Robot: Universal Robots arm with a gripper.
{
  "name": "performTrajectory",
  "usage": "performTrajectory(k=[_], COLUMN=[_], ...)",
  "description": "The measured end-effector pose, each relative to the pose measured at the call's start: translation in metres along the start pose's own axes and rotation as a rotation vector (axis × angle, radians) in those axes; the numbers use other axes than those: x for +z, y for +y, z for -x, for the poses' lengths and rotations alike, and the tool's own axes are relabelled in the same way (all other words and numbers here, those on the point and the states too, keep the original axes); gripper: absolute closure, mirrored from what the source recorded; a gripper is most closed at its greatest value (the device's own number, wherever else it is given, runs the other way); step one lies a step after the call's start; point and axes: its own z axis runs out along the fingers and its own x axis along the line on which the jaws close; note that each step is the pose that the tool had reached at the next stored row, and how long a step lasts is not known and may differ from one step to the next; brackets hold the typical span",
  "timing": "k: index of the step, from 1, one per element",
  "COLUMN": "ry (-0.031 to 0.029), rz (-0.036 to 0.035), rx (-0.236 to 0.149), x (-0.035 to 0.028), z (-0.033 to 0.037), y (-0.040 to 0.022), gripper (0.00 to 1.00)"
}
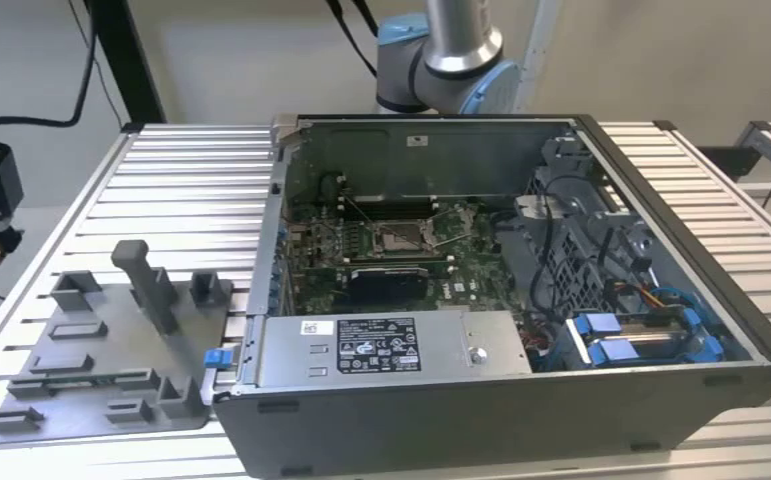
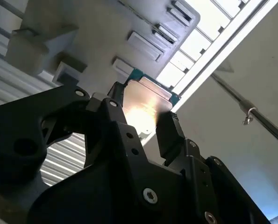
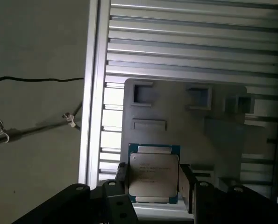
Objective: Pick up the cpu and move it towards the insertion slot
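Your small flat square cpu (image 3: 153, 173) has a silvery metal top with a teal-green rim. Your angular gripper (image 3: 153, 181) is matte black. The moulded plastic tray (image 3: 176, 107) is plain grey, the ribbed aluminium table (image 3: 185, 46) striped silver, and the motherboard (image 1: 312, 250) green.

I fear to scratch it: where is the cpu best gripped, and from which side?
Probably by two opposite thin edges of the cpu, coming face-on to its flat top, as the jaws stand now: it is thin, square and flat.
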Motion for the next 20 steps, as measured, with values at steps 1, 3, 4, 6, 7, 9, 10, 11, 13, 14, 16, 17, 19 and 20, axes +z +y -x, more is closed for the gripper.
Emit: performTrajectory(k=[1,3,4,6,7,9,10,11,13,14,16,17,19,20], ry=[0.0,0.0,-0.0001,0.0,-0.0001,-0.0001,-0.0001,0.0,-0.0001,0.0,-0.0001,0.0,-0.0002,-0.0002], rz=[0.0,0.0,0.0001,0.0,0.0,0.0001,0.0,0.0,0.0001,0.0,0.0,0.0,0.0001,0.0001], rx=[0.0,0.0,0.0,0.0,0.0,0.0,0.0,0.0,0.0,0.0,0.0,0.0,0.0,0.0], x=[-0.0045,-0.0136,-0.0182,-0.0274,-0.0316,-0.041,-0.0454,-0.05,-0.0593,-0.0635,-0.0727,-0.0774,-0.0855,-0.0886], z=[0.0001,0.0001,0.0002,0.0002,0.0003,0.0003,0.0004,0.0004,0.0005,0.0005,0.0006,0.0006,0.0007,0.0007], y=[0.0001,0.0003,0.0004,0.0007,0.0008,0.001,0.0011,0.0012,0.0015,0.0015,0.0018,0.0019,0.0021,0.0021], gripper=[1.0,1.0,1.0,1.0,1.0,1.0,1.0,1.0,1.0,1.0,1.0,1.0,1.0,1.0])
